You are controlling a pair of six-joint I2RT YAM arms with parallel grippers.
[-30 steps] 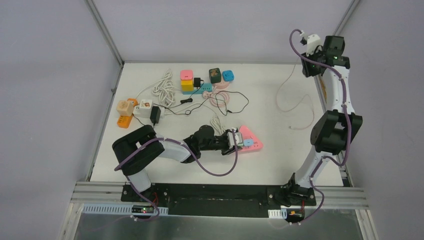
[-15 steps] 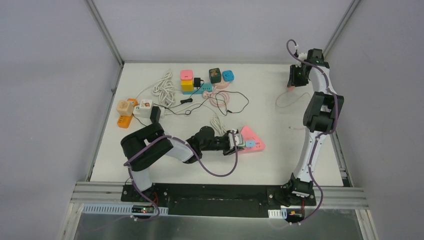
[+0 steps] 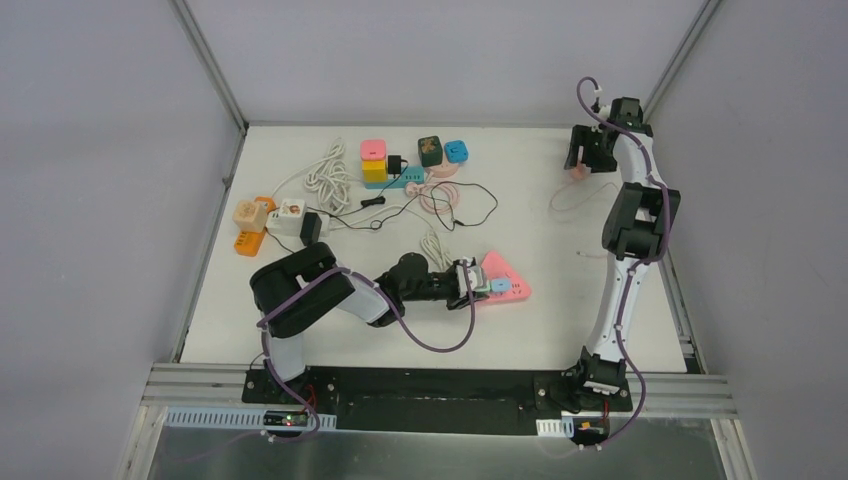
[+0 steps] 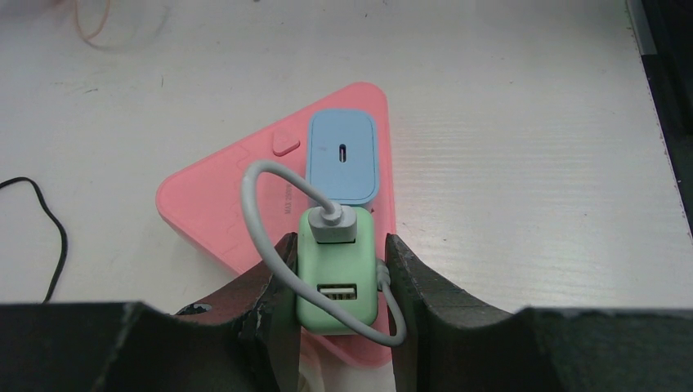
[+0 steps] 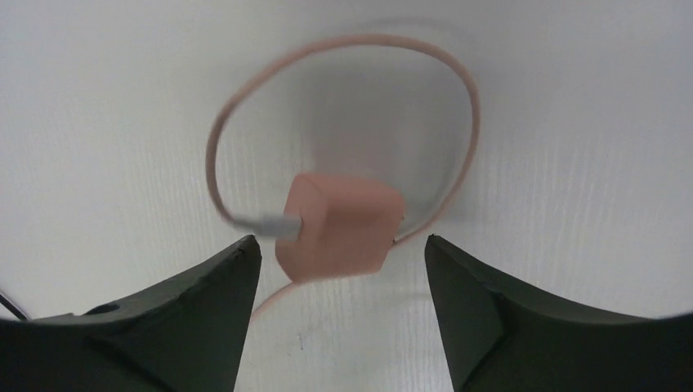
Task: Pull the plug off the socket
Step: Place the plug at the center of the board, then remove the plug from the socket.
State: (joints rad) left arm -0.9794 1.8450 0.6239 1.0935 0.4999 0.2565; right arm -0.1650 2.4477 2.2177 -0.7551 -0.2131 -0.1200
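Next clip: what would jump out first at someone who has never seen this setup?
First, the pink triangular socket near the table's middle, where the left gripper is shut on a green plug standing on it beside a blue plug. Next, at the far right, the right gripper hangs open around a pink charger with a looped cable, touching neither side of it. A clutter of coloured adapters and cords fills the far left.

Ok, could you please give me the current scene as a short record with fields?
Left gripper: shut on green plug
Green plug: seated in pink socket, grey cable attached
Blue plug: seated beside it in the same socket
Right gripper: open, far right of table
Pink plug: loose between its fingers, untouched
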